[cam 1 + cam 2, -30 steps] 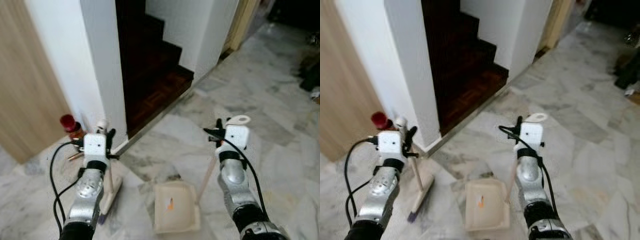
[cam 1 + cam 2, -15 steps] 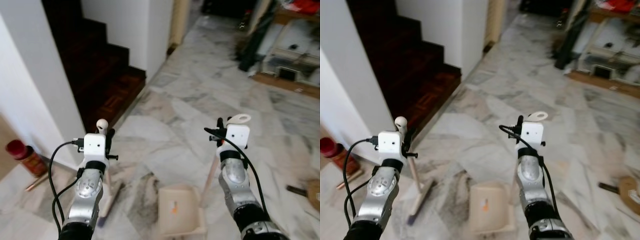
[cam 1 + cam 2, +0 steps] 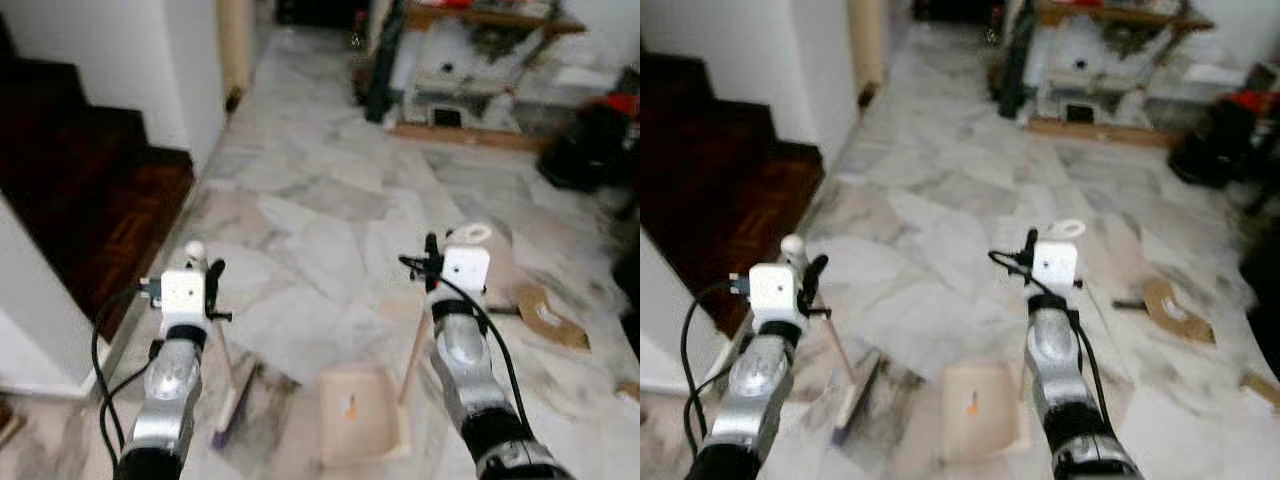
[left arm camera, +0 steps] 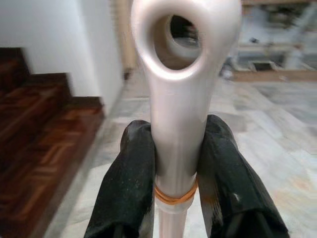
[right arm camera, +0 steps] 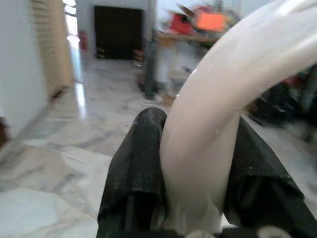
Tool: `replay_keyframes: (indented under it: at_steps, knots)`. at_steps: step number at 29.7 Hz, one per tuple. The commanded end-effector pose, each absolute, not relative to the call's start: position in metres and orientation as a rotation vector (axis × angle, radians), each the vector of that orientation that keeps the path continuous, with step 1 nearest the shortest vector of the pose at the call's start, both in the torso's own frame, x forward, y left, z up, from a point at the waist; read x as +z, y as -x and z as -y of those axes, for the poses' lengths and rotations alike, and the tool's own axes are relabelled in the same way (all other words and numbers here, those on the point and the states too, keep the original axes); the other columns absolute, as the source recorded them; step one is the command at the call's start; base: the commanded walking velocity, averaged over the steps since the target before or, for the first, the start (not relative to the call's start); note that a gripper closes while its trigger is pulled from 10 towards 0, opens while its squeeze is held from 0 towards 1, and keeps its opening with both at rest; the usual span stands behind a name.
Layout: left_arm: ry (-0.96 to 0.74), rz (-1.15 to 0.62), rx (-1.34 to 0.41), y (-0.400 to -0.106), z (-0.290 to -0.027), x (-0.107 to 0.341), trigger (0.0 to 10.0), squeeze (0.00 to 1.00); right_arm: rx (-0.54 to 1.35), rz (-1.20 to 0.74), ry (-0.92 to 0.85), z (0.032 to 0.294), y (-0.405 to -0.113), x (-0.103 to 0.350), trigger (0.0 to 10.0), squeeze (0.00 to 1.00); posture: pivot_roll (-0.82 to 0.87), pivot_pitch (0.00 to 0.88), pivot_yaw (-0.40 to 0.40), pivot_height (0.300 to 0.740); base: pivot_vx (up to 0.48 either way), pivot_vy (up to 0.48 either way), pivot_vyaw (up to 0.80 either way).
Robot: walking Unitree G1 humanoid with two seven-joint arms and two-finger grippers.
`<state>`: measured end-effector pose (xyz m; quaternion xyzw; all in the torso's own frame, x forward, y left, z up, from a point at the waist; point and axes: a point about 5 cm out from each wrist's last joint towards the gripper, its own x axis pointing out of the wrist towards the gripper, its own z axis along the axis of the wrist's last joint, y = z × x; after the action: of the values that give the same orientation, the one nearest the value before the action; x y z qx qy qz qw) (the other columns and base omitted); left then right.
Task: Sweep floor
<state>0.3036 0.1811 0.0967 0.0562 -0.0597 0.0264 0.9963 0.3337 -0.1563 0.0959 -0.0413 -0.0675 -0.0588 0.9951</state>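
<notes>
My left gripper is shut on the pale broom handle, near its looped top end. The handle slants down to the broom head, which rests on the marble floor. My right gripper is shut on the cream dustpan handle, whose loop end sticks up above the wrist. The cream dustpan lies on the floor between my arms, with a small orange bit inside it.
Dark wooden stairs and a white wall stand on the left. Flat cardboard pieces lie on the floor at the right. Shelves with clutter and dark bags line the far side. Open marble floor stretches ahead.
The whole view has swung to the right: the stairs and wall slid left and the cluttered far side came into sight. Both grippers keep their hold on the handles.
</notes>
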Motion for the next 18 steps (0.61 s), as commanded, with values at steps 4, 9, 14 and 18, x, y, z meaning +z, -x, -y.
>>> replay_keyframes:
  at_steps: [4,9,14,18]
  knots:
    - [-0.125,0.163,0.032,-0.3068,-0.1764,0.1064,10.0,0.0,-0.133,0.173,0.072,0.1592,-0.3371,0.1057,10.0,0.0,0.02,0.025,-0.035,0.74,0.0,0.0,-0.8]
    - [-0.124,0.164,0.032,-0.3073,-0.1763,0.1071,10.0,0.0,-0.133,0.173,0.074,0.1588,-0.3376,0.1062,10.0,0.0,0.03,0.031,-0.034,0.74,0.0,0.0,-0.8]
    - [-0.119,0.168,0.036,-0.3071,-0.1763,0.1076,10.0,0.0,-0.132,0.171,0.075,0.1592,-0.3372,0.1058,10.0,0.0,0.02,0.037,-0.037,0.74,0.0,0.0,-0.8]
    - [-0.119,0.166,0.035,-0.3071,-0.1761,0.1073,10.0,0.0,-0.133,0.172,0.076,0.1592,-0.3372,0.1057,10.0,0.0,0.03,0.037,-0.037,0.74,0.0,0.0,-0.8]
